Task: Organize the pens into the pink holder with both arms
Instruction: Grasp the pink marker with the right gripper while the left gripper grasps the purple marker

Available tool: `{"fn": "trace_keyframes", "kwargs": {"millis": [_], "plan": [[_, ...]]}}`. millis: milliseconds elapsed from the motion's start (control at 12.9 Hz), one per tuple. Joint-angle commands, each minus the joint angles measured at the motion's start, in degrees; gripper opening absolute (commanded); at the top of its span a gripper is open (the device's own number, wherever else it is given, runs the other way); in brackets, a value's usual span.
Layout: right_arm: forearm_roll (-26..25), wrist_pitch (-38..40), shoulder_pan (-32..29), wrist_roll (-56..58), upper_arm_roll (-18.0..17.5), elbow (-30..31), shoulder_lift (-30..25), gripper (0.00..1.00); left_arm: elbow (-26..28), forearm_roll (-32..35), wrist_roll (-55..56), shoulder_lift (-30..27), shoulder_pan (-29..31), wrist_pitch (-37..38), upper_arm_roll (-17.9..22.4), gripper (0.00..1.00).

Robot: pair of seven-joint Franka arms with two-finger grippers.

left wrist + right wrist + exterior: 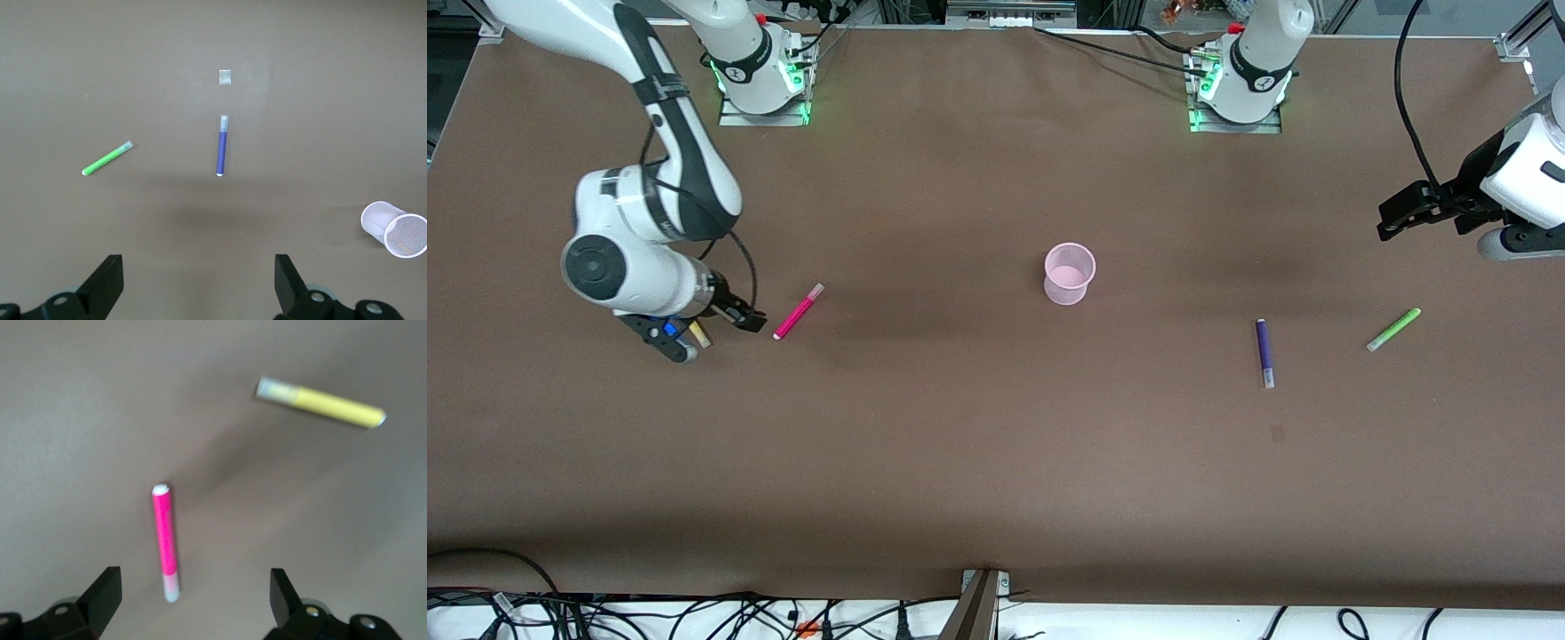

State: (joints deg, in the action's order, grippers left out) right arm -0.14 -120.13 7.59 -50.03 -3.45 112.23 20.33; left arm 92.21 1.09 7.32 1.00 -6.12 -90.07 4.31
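Mid-frame stands the translucent pale pink plastic cup (1069, 273). At left, the released right gripper (694, 331) hovers above a slim yellow marker pen (699, 334); at the right edge, the left gripper (1392, 218) is released too.

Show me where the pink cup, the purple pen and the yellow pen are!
pink cup (1069, 283), front view, on its side wall.
purple pen (1264, 348), front view, on its barrel.
yellow pen (330, 405), right wrist view, on its barrel.

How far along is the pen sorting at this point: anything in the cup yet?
Nothing is done: the pink cup stands with no pens in it. All four lie on the table: pink pen, yellow pen, purple pen, green pen. The right gripper hangs open over the pink and yellow pens; the left gripper hangs open, holding nothing.
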Motion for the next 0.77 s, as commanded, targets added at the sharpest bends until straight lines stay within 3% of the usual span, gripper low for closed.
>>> {"fn": "trace_keyframes", "kwargs": {"millis": [0,155,386,541,696], "plan": [[0.67,-2.73,0.94,-3.76,0.11,1.06,0.85,0.96,-1.51,0.49,-1.78,0.67,-0.39,1.12,-1.22,1.00],[0.67,-6.06,0.94,-5.78,0.11,1.93,2.69,0.94,-1.51,0.49,-1.00,2.33,-0.39,1.12,-2.11,1.00],[0.67,-13.09,0.76,-5.96,0.38,4.83,4.80,0.94,-1.95,1.11,-1.61,9.78,0.40,1.21,-1.76,1.00],[0.67,-13.81,0.76,-6.31,0.38,4.75,5.69,0.93,-1.43,1.02,-4.40,10.25,1.37,1.21,-1.49,1.00],[0.67,-14.77,0.76,-6.40,0.38,4.57,7.17,0.88,3.29,0.41,-5.30,9.90,1.55,-0.36,-1.49,1.00]]}}
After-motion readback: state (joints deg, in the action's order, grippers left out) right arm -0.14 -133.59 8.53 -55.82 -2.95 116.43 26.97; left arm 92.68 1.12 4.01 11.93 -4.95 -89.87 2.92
